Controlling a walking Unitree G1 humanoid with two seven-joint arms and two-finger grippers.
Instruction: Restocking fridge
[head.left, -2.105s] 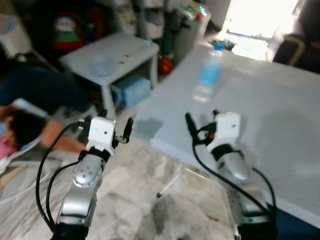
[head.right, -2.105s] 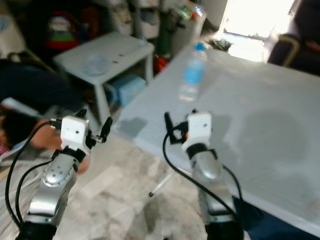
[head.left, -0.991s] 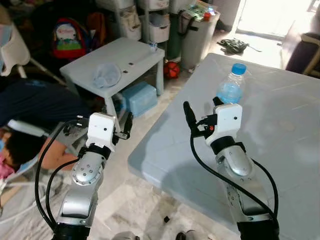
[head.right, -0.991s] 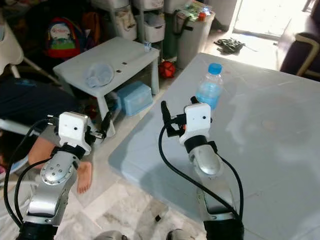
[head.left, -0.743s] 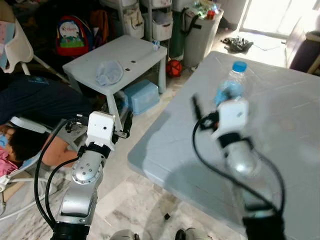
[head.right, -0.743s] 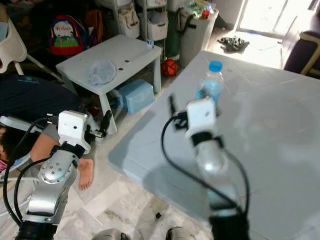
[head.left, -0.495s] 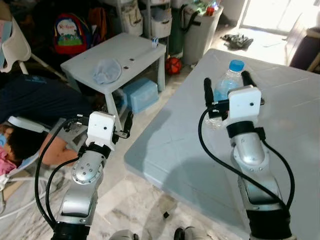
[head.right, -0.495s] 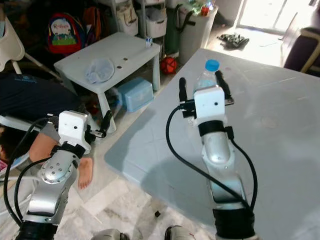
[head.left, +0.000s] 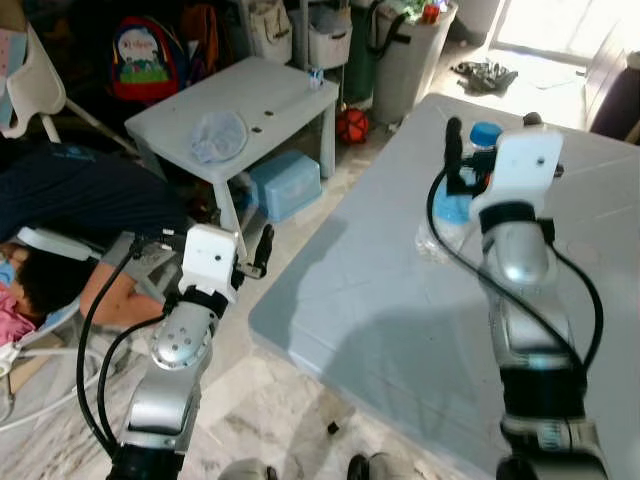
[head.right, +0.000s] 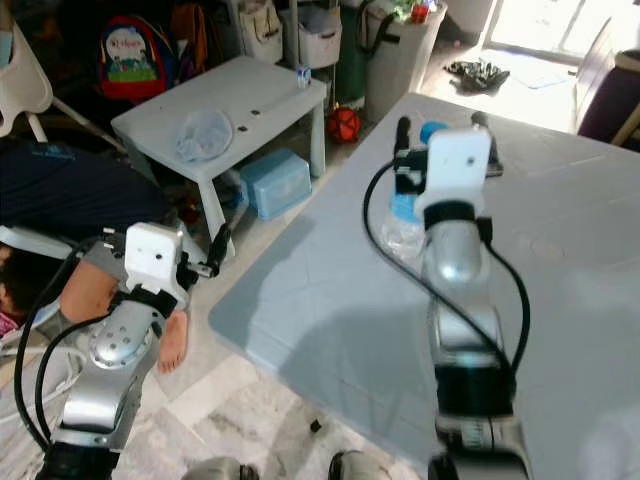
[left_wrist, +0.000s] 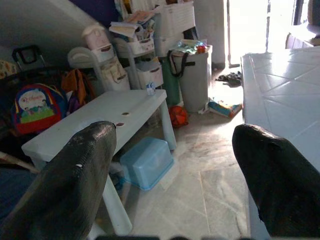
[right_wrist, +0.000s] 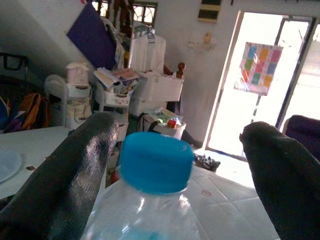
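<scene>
On the counter (head.left: 380, 320) stands a water bottle (head.left: 452, 205), the right gripper (head.left: 490, 140) spread wide around its blue cap (right_wrist: 156, 161). The left gripper (head.left: 262, 248), also spread, hangs beside the counter.

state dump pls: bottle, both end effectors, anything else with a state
Bottle: upright on the table, blue cap on.
Right end effector: open, fingers either side of the bottle's cap, not closed on it.
Left end effector: open, holding nothing, off the table's edge.
Bin: upside down, under the small table.
</scene>
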